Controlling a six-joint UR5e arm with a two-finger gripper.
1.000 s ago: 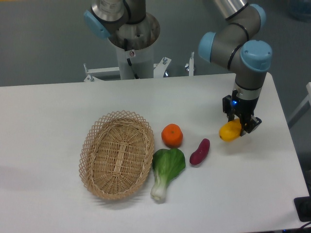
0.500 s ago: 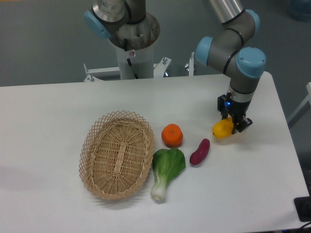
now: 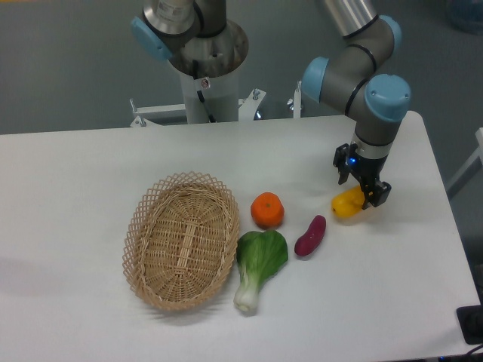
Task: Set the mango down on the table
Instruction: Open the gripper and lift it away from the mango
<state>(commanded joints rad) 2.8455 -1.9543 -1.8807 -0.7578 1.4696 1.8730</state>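
The mango [image 3: 347, 204] is a smooth yellow-orange oval lying on the white table [image 3: 90, 173], right of the purple vegetable [image 3: 310, 236]. My gripper [image 3: 361, 186] hangs straight down over the mango's right end. Its fingers stand spread on either side of the fruit and look open. The mango appears to rest on the tabletop, with its left part sticking out from under the fingers.
An oval wicker basket [image 3: 182, 240] lies left of centre. A round orange fruit [image 3: 267, 210] and a green leafy vegetable [image 3: 259, 265] lie between the basket and the purple vegetable. The robot's base column [image 3: 204, 72] stands at the table's far edge.
The gripper carried the mango a little left and down to the tabletop, then its fingers spread apart. The mango now lies on the table instead of hanging in the grip.
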